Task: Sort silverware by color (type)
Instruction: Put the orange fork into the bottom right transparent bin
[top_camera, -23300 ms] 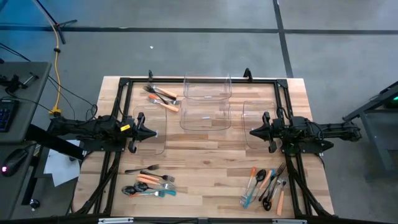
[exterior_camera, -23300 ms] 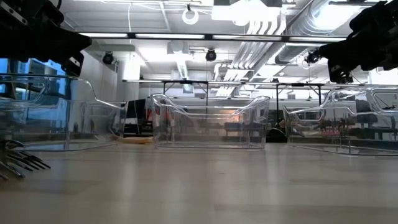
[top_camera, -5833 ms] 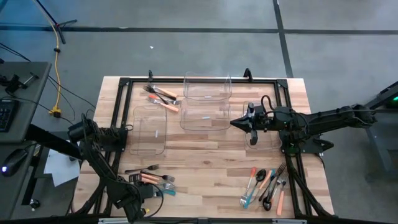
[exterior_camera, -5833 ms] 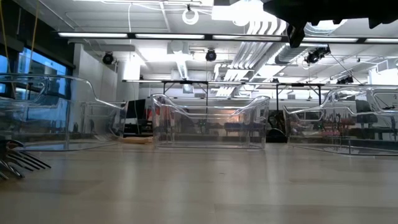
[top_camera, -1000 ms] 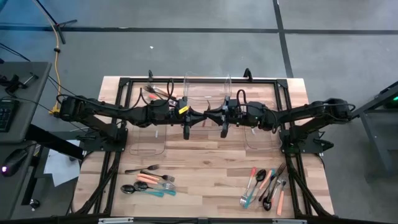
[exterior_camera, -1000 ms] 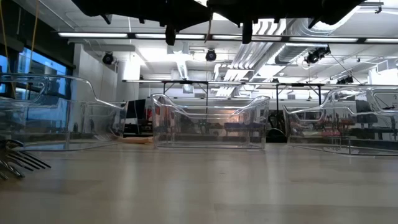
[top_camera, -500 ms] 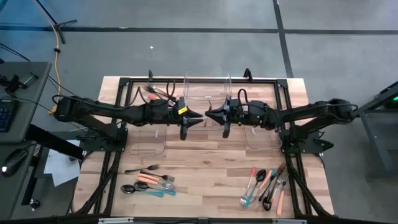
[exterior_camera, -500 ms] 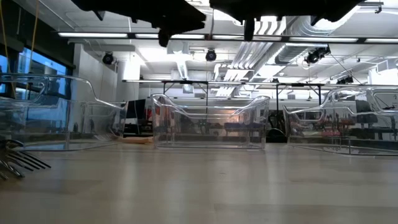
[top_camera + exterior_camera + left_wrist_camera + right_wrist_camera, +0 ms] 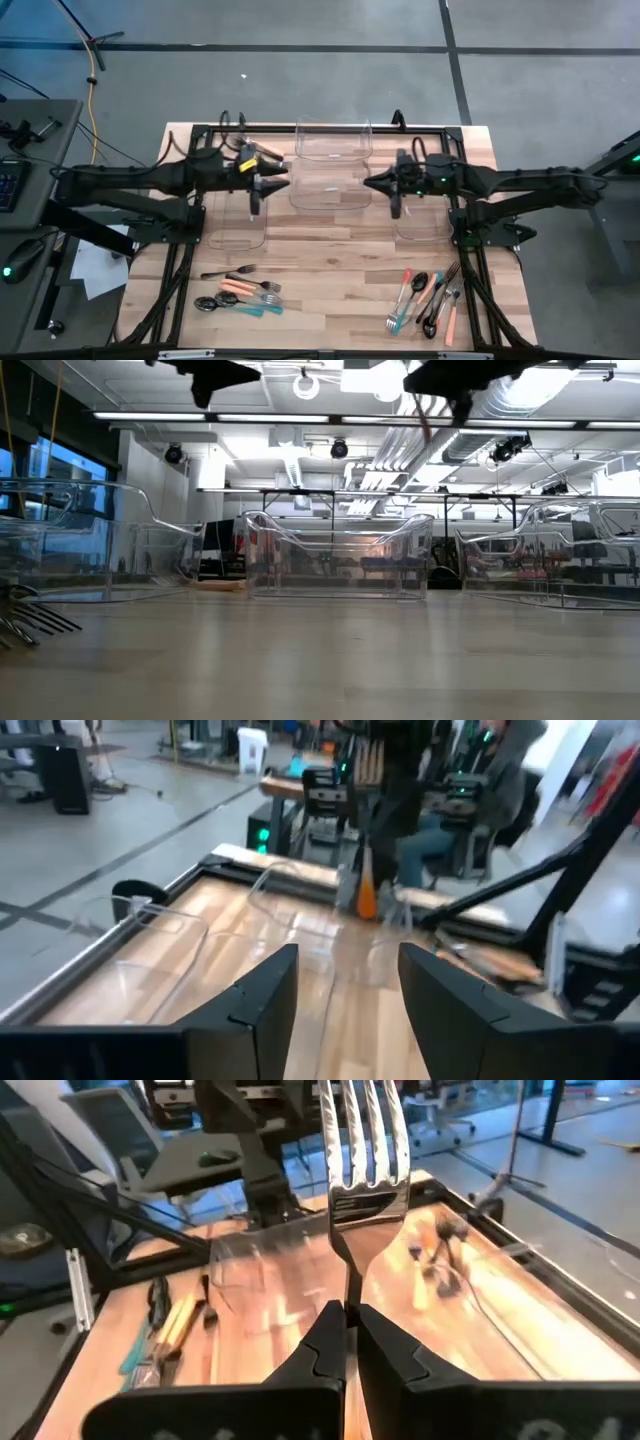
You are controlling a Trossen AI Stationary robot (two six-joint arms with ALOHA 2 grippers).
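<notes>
Wooden counter (image 9: 330,250): right gripper (image 9: 345,1320) fingers pinch a fork (image 9: 362,1155), tines away from the wrist; left gripper (image 9: 345,982) fingers parted, empty

A: Tabletop (image 9: 330,260), rear half?
B: Clear bins: two at centre (image 9: 331,165), one left (image 9: 240,210), one right (image 9: 420,215).
A: Front half?
B: Silverware piles: front-left (image 9: 240,293), front-right (image 9: 428,298); a third back-left (image 9: 268,152).

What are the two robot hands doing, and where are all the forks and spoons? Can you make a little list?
Left gripper: open, empty, over the edge of the left clear plastic bin
Right gripper: shut on a fork with shiny metal tines, held up in the air
Loose silverware: front-left pile, front-right pile, back-left pile
</notes>
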